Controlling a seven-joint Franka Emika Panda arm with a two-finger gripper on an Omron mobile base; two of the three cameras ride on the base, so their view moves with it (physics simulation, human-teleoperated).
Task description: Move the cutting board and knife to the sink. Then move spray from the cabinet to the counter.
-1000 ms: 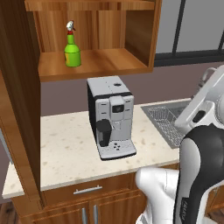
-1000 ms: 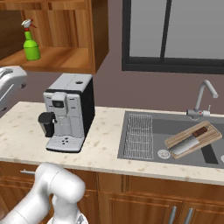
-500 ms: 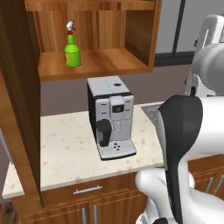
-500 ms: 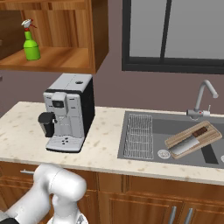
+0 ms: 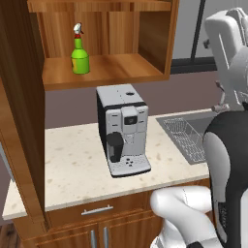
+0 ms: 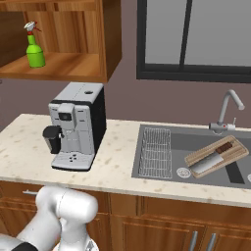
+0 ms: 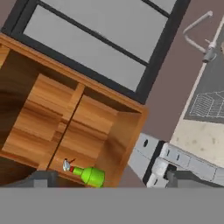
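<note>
With your pincer (image 7: 106, 178) spread wide and empty, the spray (image 5: 80, 55) stands on the cabinet (image 5: 111, 68) shelf; approach crooked and you could topple it.

arm (image 5: 227, 97): swung up from right edge to upright at right | scene: unmoved

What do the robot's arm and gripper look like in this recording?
The arm is built of rounded, glossy white shells with a large dark, near-black section at the joint. No cables can be made out, but there is a small printed marking on the dark section. In the hand view the gripper shows two small, blocky dark grey finger tips.
</note>
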